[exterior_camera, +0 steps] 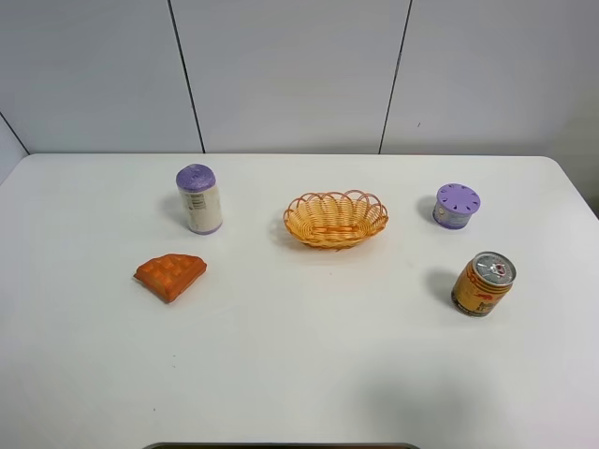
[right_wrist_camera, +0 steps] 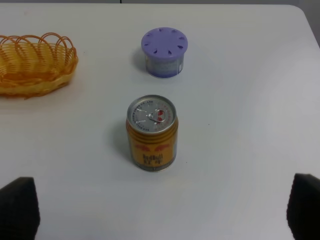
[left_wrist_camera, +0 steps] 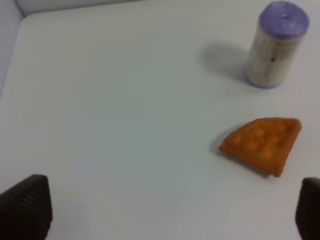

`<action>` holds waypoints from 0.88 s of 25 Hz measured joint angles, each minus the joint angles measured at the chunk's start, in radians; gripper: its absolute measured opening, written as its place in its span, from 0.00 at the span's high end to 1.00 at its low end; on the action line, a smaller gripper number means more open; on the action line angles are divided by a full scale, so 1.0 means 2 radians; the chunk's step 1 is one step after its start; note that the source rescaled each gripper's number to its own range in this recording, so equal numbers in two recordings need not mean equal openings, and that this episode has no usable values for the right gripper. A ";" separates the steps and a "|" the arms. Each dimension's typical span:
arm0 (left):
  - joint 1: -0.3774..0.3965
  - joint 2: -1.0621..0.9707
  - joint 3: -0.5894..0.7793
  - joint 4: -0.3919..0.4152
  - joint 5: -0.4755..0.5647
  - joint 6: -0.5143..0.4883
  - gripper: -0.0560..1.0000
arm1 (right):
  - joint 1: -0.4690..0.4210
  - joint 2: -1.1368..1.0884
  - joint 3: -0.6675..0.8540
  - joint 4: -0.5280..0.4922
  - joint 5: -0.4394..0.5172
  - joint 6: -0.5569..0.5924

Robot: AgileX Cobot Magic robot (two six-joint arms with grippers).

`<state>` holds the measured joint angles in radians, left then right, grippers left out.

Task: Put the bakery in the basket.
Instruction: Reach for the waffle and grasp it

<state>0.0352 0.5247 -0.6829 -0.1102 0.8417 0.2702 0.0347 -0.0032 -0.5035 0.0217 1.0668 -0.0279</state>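
Note:
The bakery, an orange-brown waffle wedge, lies flat on the white table at the left; it also shows in the left wrist view. The wicker basket stands empty at the table's middle, and its end shows in the right wrist view. My left gripper is open and empty, short of the waffle, which lies off toward one finger's side. My right gripper is open and empty, short of a can. Neither gripper shows in the exterior high view.
A white cylinder with a purple lid stands just behind the waffle. A small purple-lidded jar and a gold drink can stand to the right of the basket. The table's back edge meets a grey wall.

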 joint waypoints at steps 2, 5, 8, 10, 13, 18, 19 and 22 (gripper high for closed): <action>0.000 0.018 0.000 -0.018 -0.018 0.027 0.00 | 0.000 0.000 0.000 0.000 0.000 0.000; 0.000 0.051 0.000 -0.046 -0.036 0.064 0.00 | 0.000 0.000 0.000 0.000 0.000 0.000; -0.010 0.088 0.000 -0.067 -0.042 0.094 0.00 | 0.000 0.000 0.000 0.000 0.000 0.000; -0.021 0.116 0.000 -0.071 -0.047 0.111 0.00 | 0.000 0.000 0.000 0.000 0.000 0.000; -0.049 0.153 -0.005 -0.070 -0.052 0.121 0.00 | 0.000 0.000 0.000 0.000 0.000 0.000; -0.104 0.223 -0.049 -0.050 -0.053 0.122 0.00 | 0.000 0.000 0.000 0.000 0.000 0.000; -0.115 0.237 -0.061 -0.045 -0.053 0.122 0.00 | 0.000 0.000 0.000 0.000 0.000 0.000; -0.141 0.293 -0.095 -0.025 -0.052 0.122 0.00 | 0.000 0.000 0.000 0.000 0.000 0.000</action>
<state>-0.2468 1.1112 -0.8725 -0.1598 0.7377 0.5148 0.0347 -0.0032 -0.5035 0.0217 1.0668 -0.0279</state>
